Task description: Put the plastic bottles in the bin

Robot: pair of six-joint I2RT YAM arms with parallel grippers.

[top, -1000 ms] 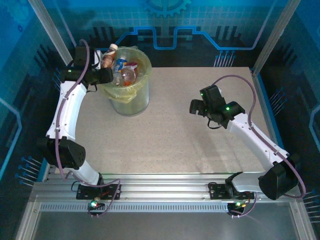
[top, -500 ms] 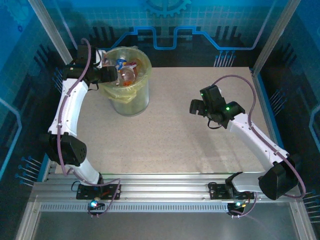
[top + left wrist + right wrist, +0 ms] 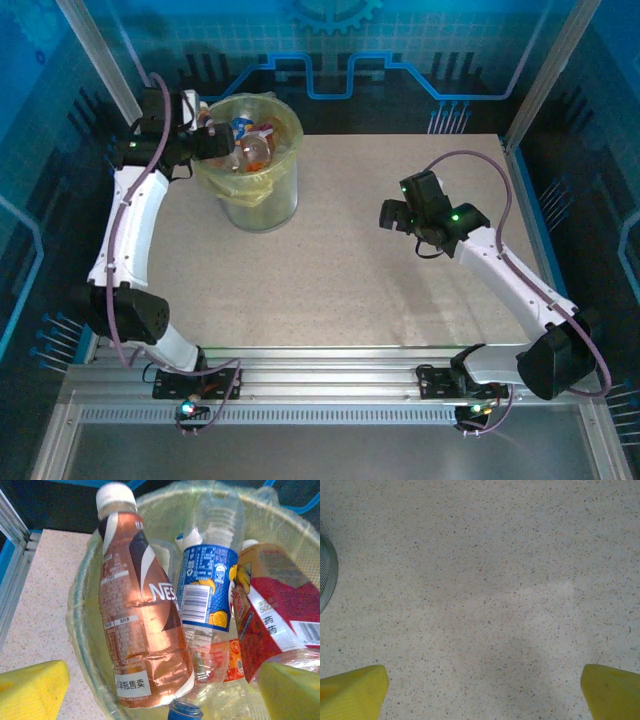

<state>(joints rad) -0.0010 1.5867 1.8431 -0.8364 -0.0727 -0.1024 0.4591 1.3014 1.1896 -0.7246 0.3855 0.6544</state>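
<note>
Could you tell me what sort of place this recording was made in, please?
Probably a robotics lab test cell: the left arm and right arm are bolted to an aluminium rail at a speckled table, blue panels enclose it, and a bin holds plastic bottles.

Left wrist cam. My gripper has its jaws spread wide, with one yellow fingertip at each lower corner, touching nothing. Straight ahead between them is the bag-lined bin, packed with plastic bottles. Ahead of the left finger, a brown Nescafé bottle lies with its white cap pointing away from me. To its right is a clear blue-labelled bottle, and a red-labelled bottle lies ahead of the right finger. A blue cap sits just ahead of the gripper. Speckled tabletop lies outside the bin, leftward.
</note>
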